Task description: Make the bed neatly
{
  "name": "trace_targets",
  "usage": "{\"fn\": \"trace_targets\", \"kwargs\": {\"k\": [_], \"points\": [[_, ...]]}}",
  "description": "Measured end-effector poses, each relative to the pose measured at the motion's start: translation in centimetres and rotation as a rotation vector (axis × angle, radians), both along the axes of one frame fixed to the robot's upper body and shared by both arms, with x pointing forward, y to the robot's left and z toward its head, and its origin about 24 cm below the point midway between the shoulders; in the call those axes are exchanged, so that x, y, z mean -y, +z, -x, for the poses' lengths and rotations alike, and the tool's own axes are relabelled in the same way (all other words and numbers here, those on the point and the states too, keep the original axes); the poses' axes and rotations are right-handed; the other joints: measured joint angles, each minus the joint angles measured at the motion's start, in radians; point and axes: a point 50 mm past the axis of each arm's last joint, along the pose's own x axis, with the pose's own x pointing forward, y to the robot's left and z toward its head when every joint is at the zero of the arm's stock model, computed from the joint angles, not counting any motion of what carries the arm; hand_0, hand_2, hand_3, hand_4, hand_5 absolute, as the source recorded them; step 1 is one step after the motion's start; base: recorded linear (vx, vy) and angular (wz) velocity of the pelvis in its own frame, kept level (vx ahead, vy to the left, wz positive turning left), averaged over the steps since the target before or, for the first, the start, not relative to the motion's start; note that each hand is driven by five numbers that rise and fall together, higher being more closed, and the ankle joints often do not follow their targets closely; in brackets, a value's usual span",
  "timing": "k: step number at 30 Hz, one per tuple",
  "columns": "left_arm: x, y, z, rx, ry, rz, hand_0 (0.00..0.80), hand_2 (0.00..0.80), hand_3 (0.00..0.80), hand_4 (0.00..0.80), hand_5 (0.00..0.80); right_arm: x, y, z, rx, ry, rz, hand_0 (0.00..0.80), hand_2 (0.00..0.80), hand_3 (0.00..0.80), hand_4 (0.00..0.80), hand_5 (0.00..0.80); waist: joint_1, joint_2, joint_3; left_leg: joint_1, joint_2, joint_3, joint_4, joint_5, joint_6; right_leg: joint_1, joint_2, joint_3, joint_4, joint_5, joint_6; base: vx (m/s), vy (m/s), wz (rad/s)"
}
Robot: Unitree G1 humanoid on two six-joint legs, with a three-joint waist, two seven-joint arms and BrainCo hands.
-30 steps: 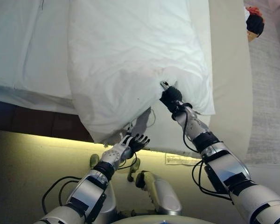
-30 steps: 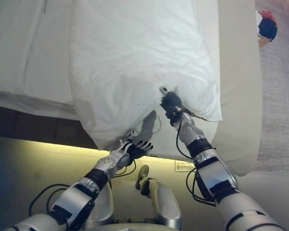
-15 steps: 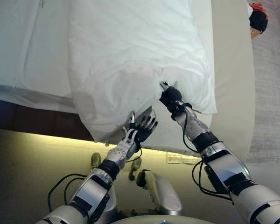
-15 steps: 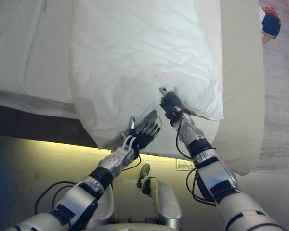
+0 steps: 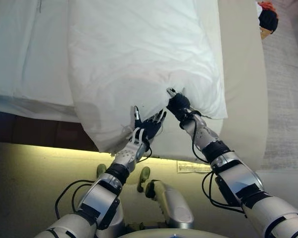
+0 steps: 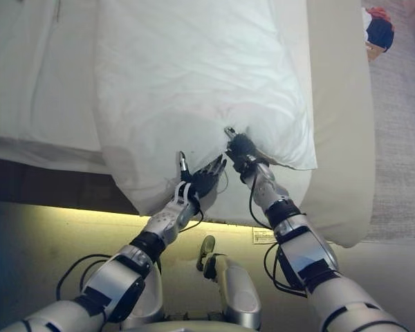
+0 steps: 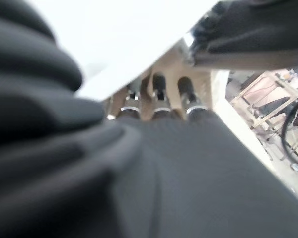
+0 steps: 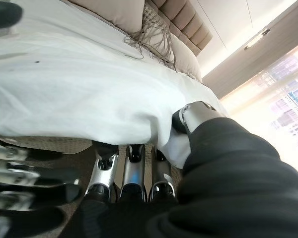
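Note:
A white duvet (image 5: 139,54) lies on the bed, and its near edge hangs over the bed's side. My right hand (image 5: 178,105) is shut on the duvet's hem. In the right wrist view the fingers (image 8: 131,176) are under the cloth (image 8: 74,99) and the thumb (image 8: 196,116) presses on top. My left hand (image 5: 146,126) is open with fingers spread, raised to the hem just left of the right hand. In the left wrist view its straight fingers (image 7: 159,99) reach under the white cloth (image 7: 124,34).
A beige mattress cover (image 5: 243,74) runs along the right of the duvet. A white sheet (image 5: 25,49) lies to the left. The dark bed frame (image 5: 35,131) sits above a lit floor strip. A red and dark object (image 5: 267,17) lies on grey carpet (image 5: 288,99).
My left hand has risen from below the bed's edge to the duvet's hem beside the right hand, fingers spread. The right hand keeps its hold in place.

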Motion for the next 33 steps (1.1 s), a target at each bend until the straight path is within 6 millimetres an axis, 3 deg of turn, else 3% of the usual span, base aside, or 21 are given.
{"fn": "trace_targets", "kwargs": {"k": [22, 24, 25, 26, 28, 29, 30, 31, 32, 33], "points": [[-0.1, 0.1, -0.2, 0.004, 0.022, -0.007, 0.000, 0.000, 0.000, 0.000, 0.000, -0.1, 0.0, 0.0, 0.004, 0.004, 0.006, 0.800, 0.800, 0.800, 0.800, 0.800, -0.002, -0.001, 0.000, 0.017, 0.001, 0.020, 0.003, 0.000, 0.001, 0.000, -0.001, 0.023, 0.012, 0.003, 0.000, 0.003, 0.014, -0.02], [-0.2, 0.2, -0.2, 0.006, 0.031, -0.010, 0.050, 0.050, 0.050, 0.050, 0.050, -0.1, 0.1, 0.0, 0.004, 0.006, 0.010, 0.800, 0.800, 0.800, 0.800, 0.800, -0.002, -0.001, 0.000, 0.017, 0.001, 0.020, 0.004, 0.000, 0.001, 0.000, -0.001, 0.023, 0.012, 0.003, 0.000, 0.013, 0.038, 0.00], [-0.3, 0.2, -0.3, 0.008, 0.038, -0.013, 0.000, 0.000, 0.000, 0.000, 0.000, -0.1, 0.0, 0.0, 0.003, 0.008, 0.013, 0.800, 0.800, 0.800, 0.800, 0.800, -0.002, -0.001, 0.000, 0.018, 0.000, 0.020, 0.003, 0.000, 0.001, 0.000, -0.001, 0.023, 0.013, 0.003, 0.000, 0.008, 0.038, 0.00], [-0.3, 0.2, -0.3, 0.008, 0.042, -0.013, 0.000, 0.000, 0.000, 0.000, 0.000, -0.1, 0.1, 0.0, 0.002, 0.011, 0.015, 0.800, 0.800, 0.800, 0.800, 0.800, -0.002, -0.001, 0.000, 0.018, 0.000, 0.020, 0.004, 0.000, 0.001, 0.000, -0.002, 0.023, 0.013, 0.003, 0.000, 0.006, 0.041, 0.00], [-0.5, 0.3, -0.4, 0.009, 0.051, -0.011, 0.088, 0.088, 0.088, 0.088, 0.088, -0.2, 0.1, 0.0, -0.002, 0.016, 0.017, 0.800, 0.800, 0.800, 0.800, 0.800, -0.002, -0.001, 0.000, 0.018, 0.000, 0.020, 0.004, 0.000, 0.001, 0.000, -0.002, 0.023, 0.014, 0.003, 0.000, 0.005, 0.036, 0.00], [-0.6, 0.4, -0.5, 0.009, 0.058, -0.006, 0.198, 0.198, 0.198, 0.198, 0.198, -0.2, 0.0, 0.0, -0.004, 0.017, 0.018, 0.800, 0.800, 0.800, 0.800, 0.800, -0.002, -0.001, 0.000, 0.018, 0.000, 0.020, 0.004, 0.000, 0.001, 0.000, -0.002, 0.023, 0.014, 0.003, 0.000, 0.009, 0.036, 0.00], [-0.8, 0.4, -0.6, 0.008, 0.067, -0.002, 0.420, 0.420, 0.420, 0.420, 0.420, -0.2, 0.1, 0.0, -0.002, 0.021, 0.022, 0.800, 0.800, 0.800, 0.800, 0.800, -0.003, 0.000, 0.000, 0.018, 0.000, 0.020, 0.004, 0.000, 0.001, 0.000, -0.003, 0.023, 0.015, 0.003, 0.000, 0.009, 0.031, 0.00], [-1.0, 0.5, -0.8, 0.008, 0.080, 0.004, 0.464, 0.464, 0.464, 0.464, 0.464, -0.2, 0.1, 0.0, 0.000, 0.025, 0.023, 0.800, 0.800, 0.800, 0.800, 0.800, -0.004, 0.000, 0.000, 0.018, -0.001, 0.020, 0.004, 0.000, 0.001, 0.000, -0.003, 0.023, 0.016, 0.003, 0.000, 0.009, 0.031, 0.00], [-1.2, 0.6, -0.8, 0.008, 0.091, 0.008, 0.668, 0.668, 0.668, 0.668, 0.668, -0.2, 0.1, 0.0, 0.000, 0.028, 0.023, 0.800, 0.800, 0.800, 0.800, 0.800, -0.005, 0.000, 0.000, 0.019, -0.001, 0.020, 0.004, 0.000, 0.001, 0.000, -0.004, 0.023, 0.017, 0.002, 0.000, 0.000, 0.000, 0.00], [-1.5, 0.7, -1.0, 0.010, 0.103, 0.015, 0.800, 0.800, 0.800, 0.800, 0.800, -0.3, 0.0, 0.0, -0.005, 0.031, 0.024, 0.800, 0.800, 0.800, 0.800, 0.800, -0.004, 0.000, 0.000, 0.019, -0.002, 0.019, 0.003, 0.000, 0.001, 0.000, -0.004, 0.023, 0.017, 0.002, 0.000, 0.000, 0.000, 0.00]]}}
